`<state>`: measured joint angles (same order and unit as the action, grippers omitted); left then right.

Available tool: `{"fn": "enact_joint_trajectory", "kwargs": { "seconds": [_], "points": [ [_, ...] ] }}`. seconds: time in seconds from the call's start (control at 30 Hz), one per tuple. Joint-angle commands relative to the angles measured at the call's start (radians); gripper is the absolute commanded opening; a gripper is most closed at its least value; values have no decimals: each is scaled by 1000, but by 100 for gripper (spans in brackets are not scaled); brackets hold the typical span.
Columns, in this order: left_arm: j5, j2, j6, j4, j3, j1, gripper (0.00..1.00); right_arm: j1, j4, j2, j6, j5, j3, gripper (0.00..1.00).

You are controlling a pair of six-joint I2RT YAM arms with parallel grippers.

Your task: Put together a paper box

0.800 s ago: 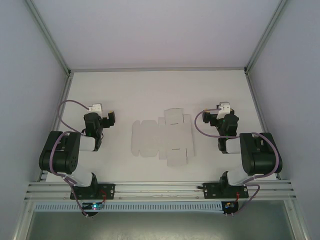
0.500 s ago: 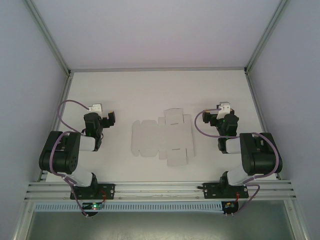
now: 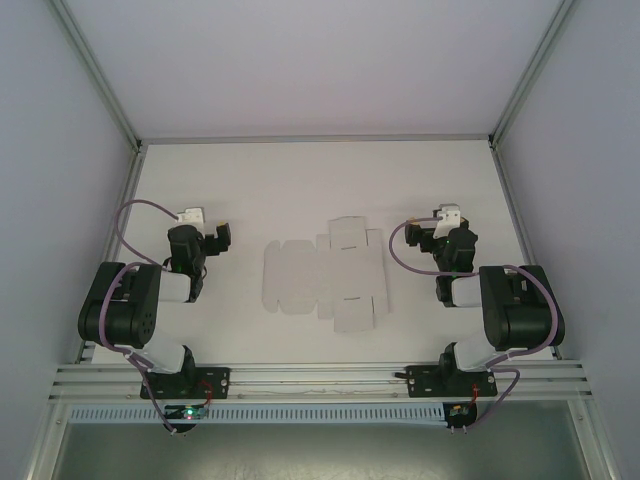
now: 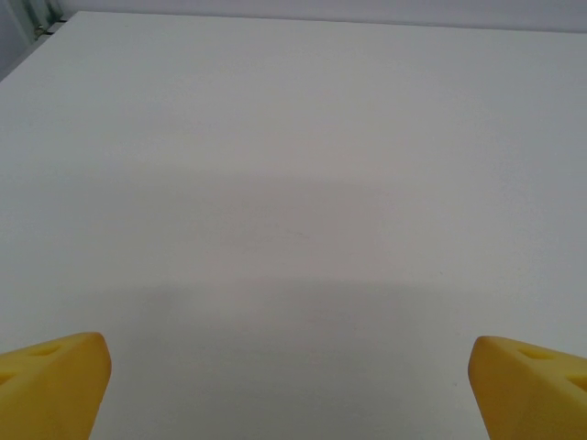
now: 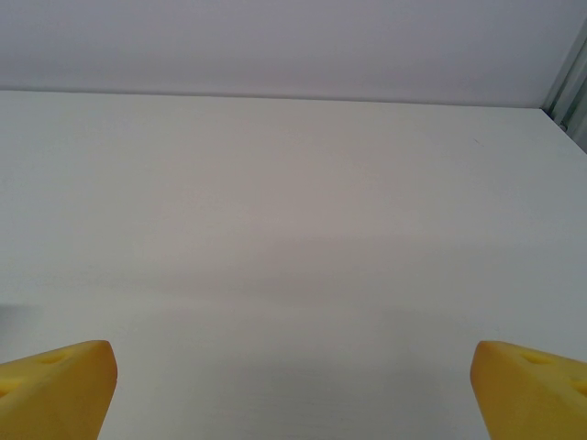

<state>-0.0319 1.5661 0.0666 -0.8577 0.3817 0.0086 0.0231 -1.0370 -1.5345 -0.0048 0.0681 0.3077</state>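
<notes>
Paper box (image 3: 325, 278): a flat, cut-out white sheet lying face-up on the table (image 3: 300, 180), about midway between the two arms. All flaps are spread out and none is raised.
Reason for placement: the central spot looks chosen so that you can reach the sheet from either side, one arm holding it down while the other folds.
Task progress: judged as not started, because no crease is folded and no wall stands.
Left gripper (image 4: 293, 390): it is parked to the left of the sheet and well apart from it. The jaws stand wide, and bare table shows between the yellow pads (image 4: 55, 380).
Right gripper (image 5: 293, 390): it is parked to the right of the sheet and also well apart from it. The jaws stand wide with nothing between them.
Reason for posture: both arms are folded back near their bases, which leaves the sheet uncovered in the overhead view. The spread jaws are ready for a first grasp.
Next move, as a judgement: bring one gripper in low over a side flap.
Caution: thin card lying flat on the table gives little edge to catch. Expect to press and slide, or to lift a flap tip before you pinch.
Risk: white card on a white surface shows its creases faintly. Confirm the flap outline from above before you descend.
</notes>
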Motion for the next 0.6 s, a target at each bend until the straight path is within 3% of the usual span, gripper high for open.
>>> {"fn": "enact_joint_trajectory", "kwargs": {
  "seconds": [0.0,0.23,0.4,0.47,0.57],
  "points": [
    [46,-10,-37,16,27,3,100,-9,-15,12,15,-13,16,98],
    [32,-11,-29,20,34,5,100,-8,-21,17,20,-11,19,98],
    [-1,-180,-14,299,111,4,100,-33,312,179,8,-71,124,98],
    [-7,-272,60,423,141,3,100,-79,465,262,9,-111,171,98],
    [84,-370,171,557,181,-2,100,-173,693,356,82,-185,259,98]
  ]
}}
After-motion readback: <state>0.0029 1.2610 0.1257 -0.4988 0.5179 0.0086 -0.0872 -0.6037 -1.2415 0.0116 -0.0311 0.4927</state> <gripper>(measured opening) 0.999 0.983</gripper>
